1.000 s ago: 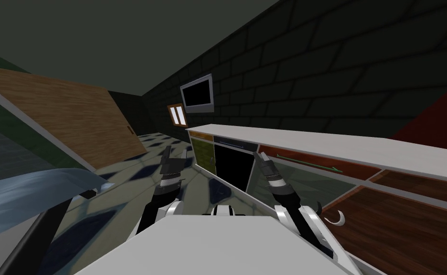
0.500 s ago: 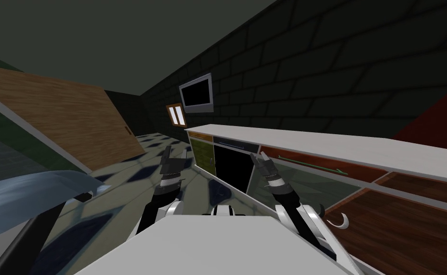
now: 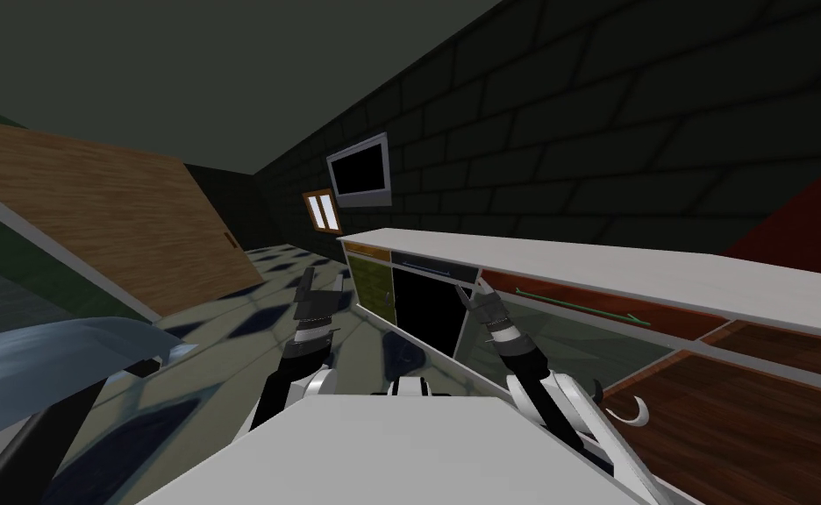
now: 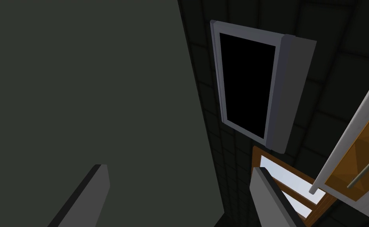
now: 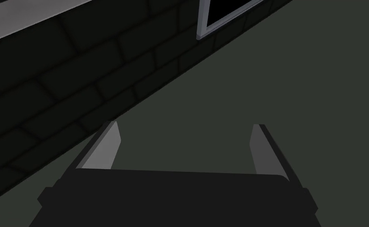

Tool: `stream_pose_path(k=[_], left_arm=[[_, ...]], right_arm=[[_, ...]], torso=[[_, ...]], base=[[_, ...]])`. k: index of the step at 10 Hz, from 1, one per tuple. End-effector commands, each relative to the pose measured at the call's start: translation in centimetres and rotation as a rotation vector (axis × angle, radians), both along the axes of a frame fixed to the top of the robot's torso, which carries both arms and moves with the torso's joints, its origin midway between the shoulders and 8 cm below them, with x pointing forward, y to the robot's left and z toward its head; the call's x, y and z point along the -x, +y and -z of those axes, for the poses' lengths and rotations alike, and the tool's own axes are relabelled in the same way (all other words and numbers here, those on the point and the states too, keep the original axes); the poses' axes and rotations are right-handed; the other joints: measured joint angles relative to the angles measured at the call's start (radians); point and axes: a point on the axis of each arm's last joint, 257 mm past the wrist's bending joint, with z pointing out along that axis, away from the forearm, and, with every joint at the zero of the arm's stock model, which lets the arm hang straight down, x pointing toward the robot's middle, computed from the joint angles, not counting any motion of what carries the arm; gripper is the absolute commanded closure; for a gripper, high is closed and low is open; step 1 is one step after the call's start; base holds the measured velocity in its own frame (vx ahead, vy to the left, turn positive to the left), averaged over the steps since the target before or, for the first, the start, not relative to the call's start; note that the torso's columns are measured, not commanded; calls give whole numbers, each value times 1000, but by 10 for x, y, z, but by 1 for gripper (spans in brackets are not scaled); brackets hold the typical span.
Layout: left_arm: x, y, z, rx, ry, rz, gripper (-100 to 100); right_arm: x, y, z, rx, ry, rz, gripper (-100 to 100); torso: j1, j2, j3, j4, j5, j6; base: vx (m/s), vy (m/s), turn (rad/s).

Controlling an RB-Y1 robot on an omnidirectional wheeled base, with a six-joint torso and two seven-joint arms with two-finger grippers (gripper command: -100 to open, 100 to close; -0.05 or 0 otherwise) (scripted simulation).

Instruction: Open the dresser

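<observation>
Looking along the dresser (image 3: pixel 575 266), its long white-topped body ran from 10 o'clock to 4 o'clock, just beside the right gripper (image 3: pixel 470 288), whose fingers were spread wide on nothing. The green drawer handle (image 3: pixel 580 306) sat at its 3 o'clock. The left gripper (image 3: pixel 324 277), also wide, was farther off, so probably the right arm's job.

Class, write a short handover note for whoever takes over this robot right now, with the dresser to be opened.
Left gripper: open, empty, raised above the floor, away from the dresser.
Right gripper: open, empty, close to the dresser front, beside its black panel; contact unclear.
Done: robot stands at the dresser; no handle gripped.
To do: grasp a handle, such as the green bar, and pull.
</observation>
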Motion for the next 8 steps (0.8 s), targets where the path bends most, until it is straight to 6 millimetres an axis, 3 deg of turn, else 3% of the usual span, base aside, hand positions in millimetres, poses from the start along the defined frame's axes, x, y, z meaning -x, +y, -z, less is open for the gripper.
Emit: stream_pose_path(k=[1,8], left_arm=[[0,0,0,0,0,0,0],[0,0,0,0,0,0,0]], right_arm=[[-2,2,5,103,-12,36,-100],[-13,5,29,456,-47,145,-100]], torso=[[0,-1,0,0,0,0],[0,0,0,0,0,0]], base=[[37,14,-10],[39,15,-17]])
